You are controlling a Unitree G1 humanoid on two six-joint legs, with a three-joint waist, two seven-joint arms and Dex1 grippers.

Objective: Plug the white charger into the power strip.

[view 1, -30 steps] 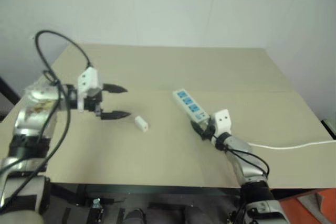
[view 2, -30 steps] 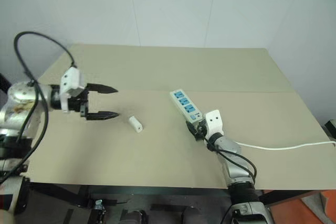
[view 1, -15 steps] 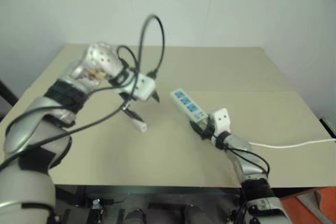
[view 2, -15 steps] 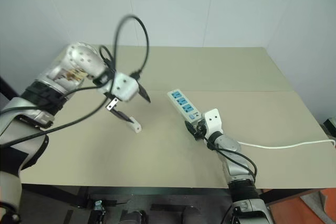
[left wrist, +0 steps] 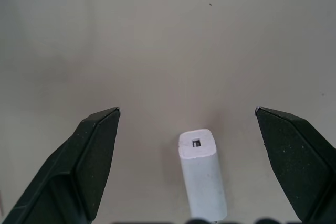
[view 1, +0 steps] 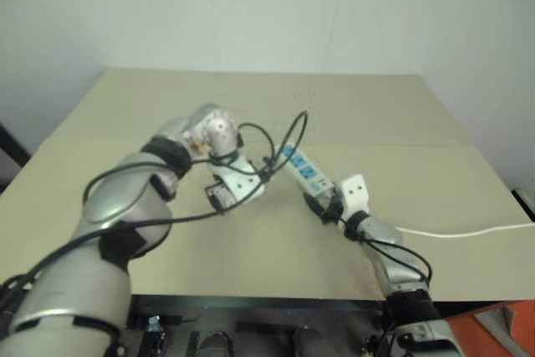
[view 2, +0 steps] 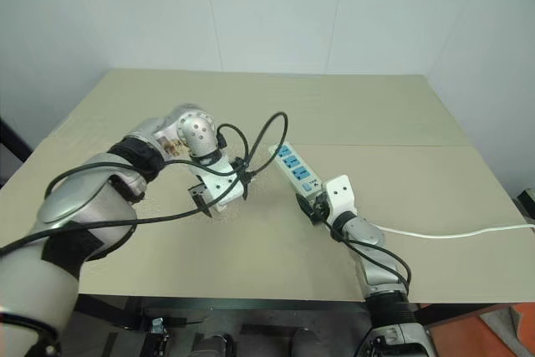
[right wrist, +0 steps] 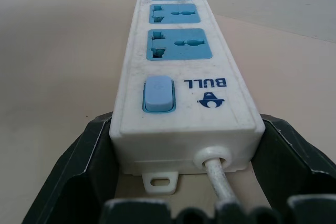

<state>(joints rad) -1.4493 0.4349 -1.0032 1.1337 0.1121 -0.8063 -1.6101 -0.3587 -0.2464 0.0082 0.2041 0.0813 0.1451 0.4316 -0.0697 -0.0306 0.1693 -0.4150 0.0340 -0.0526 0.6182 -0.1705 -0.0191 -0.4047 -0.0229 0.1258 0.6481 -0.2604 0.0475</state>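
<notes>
Swinging over and tipping down, left gripper (left wrist: 186,116) now straddles the white charger (left wrist: 202,174) wide-open, while right gripper (right wrist: 184,145) clamps the power strip (right wrist: 181,72) at three o'clock

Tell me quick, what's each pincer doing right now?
Left pincer: open, poised over the charger, holding nothing.
Right pincer: closed on the cord end of the strip.

The left arm is reaching across toward two o'clock, its wrist bending down, and the left gripper (left wrist: 186,116) is holding its fingers (left wrist: 94,150) wide. The right arm is angling toward eleven o'clock, and the right gripper (right wrist: 184,129) is clamping both fingers (right wrist: 84,166) against something.
</notes>
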